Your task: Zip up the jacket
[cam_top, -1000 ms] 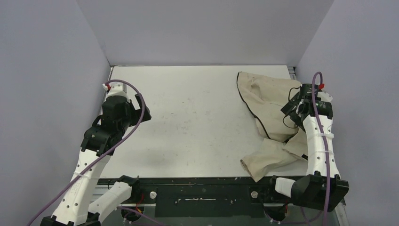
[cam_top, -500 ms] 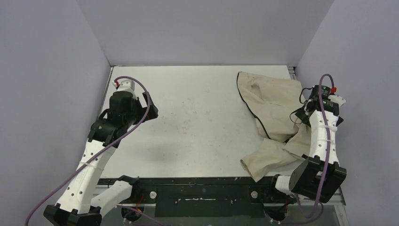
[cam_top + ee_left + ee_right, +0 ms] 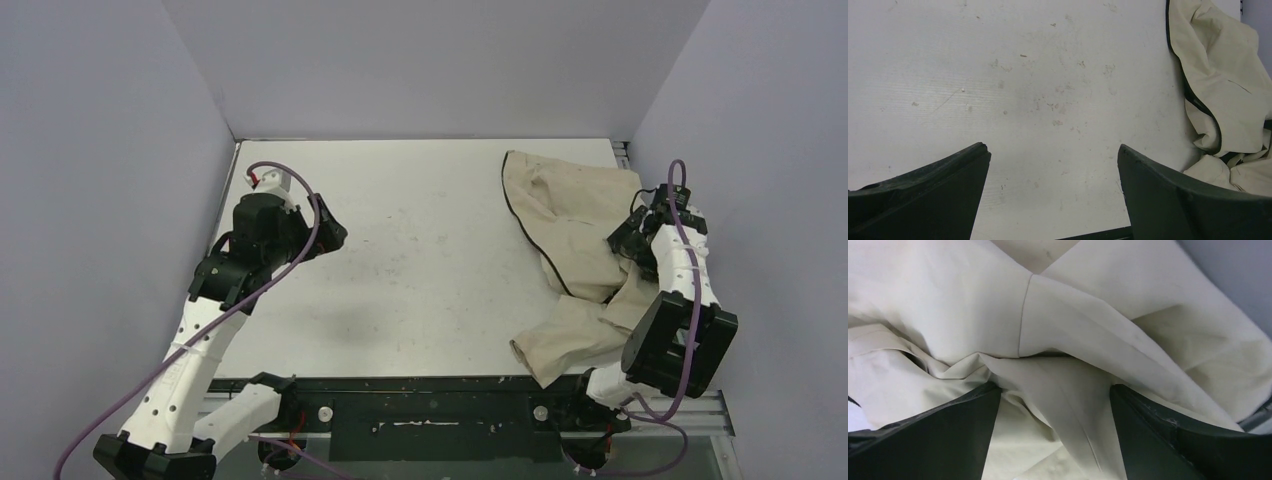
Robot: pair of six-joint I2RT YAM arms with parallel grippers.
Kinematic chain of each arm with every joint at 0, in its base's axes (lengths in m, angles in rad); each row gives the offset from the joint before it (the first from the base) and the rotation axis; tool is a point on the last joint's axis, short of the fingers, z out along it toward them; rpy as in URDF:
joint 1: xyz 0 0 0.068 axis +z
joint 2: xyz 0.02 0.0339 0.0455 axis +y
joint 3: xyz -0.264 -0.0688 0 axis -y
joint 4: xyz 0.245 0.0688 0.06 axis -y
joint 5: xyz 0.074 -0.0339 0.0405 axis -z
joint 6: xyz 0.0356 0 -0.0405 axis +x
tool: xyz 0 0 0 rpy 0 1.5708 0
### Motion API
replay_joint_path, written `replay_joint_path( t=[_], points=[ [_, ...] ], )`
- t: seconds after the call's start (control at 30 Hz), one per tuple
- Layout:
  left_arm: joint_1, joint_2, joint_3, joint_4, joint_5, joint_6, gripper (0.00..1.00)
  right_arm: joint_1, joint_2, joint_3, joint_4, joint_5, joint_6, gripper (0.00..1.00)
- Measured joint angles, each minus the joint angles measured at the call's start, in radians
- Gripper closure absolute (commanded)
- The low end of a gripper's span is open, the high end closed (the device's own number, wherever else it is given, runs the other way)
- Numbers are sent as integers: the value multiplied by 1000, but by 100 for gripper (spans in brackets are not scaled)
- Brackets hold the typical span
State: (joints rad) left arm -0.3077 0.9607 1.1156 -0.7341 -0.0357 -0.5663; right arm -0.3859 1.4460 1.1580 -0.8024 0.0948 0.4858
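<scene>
The beige jacket (image 3: 572, 225) lies crumpled against the table's right side, one sleeve trailing toward the near edge. Its dark zipper edge (image 3: 540, 250) curves along the left border and also shows in the left wrist view as the jacket (image 3: 1230, 95) fills the right margin. My right gripper (image 3: 626, 240) is coming down over the jacket's right part. In the right wrist view its jaws (image 3: 1054, 390) stand open and wide, above the jacket (image 3: 973, 315) with a raised fold below them. My left gripper (image 3: 335, 235) hovers open over the bare table, and its wrist view (image 3: 1054, 150) shows nothing between the fingers.
The white table (image 3: 420, 260) is boxed in by lavender walls on the left, back and right. The right wall (image 3: 760, 200) stands close beside my right arm. A black rail (image 3: 430, 400) runs along the near edge between the arm bases.
My right wrist swung out toward the right wall, then came down toward the jacket. Its jaws have narrowed slightly. My left gripper drifted a little to the right.
</scene>
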Motion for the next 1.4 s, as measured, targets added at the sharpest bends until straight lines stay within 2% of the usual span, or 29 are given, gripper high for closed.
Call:
replay_joint_path(
  t=[0.1,0.3,0.4,0.5,0.7,1.0,1.1,1.13,1.17,1.2,1.23,1.27,1.3,1.4],
  points=[
    [0,-16,0,0,-3,1,3,0,30,-37,43,-57,-6,46],
    [0,-50,0,-3,-28,2,3,21,0,-47,56,-112,-32,72],
    [0,-55,0,-3,-42,2,3,77,-58,-29,53,-137,-48,82],
    [0,-55,0,-6,-57,2,3,204,-114,40,57,-156,-55,98],
    [0,-55,5,-29,-99,2,3,535,-135,195,121,-241,-20,100],
    [0,-111,12,-51,-143,-3,3,985,-132,204,182,-285,71,100],
    [0,-122,12,-54,-148,-5,3,1159,-115,226,192,-278,73,90],
    [0,-122,12,-55,-151,-6,3,1220,-108,235,196,-274,72,81],
    [0,-122,12,-55,-153,-6,3,1272,-103,240,200,-268,72,68],
    [0,-121,12,-55,-155,-6,3,1318,-100,241,200,-259,74,50],
    [0,-121,11,-55,-157,-7,3,1349,-100,242,200,-248,78,37],
    [0,-121,10,-55,-160,-6,3,1363,-100,242,197,-232,88,28],
    [0,-121,8,-55,-163,-6,3,1369,-103,242,194,-201,90,24],
    [0,-121,-5,-55,-166,-7,3,1315,-129,238,158,-100,106,19]
  ],
)
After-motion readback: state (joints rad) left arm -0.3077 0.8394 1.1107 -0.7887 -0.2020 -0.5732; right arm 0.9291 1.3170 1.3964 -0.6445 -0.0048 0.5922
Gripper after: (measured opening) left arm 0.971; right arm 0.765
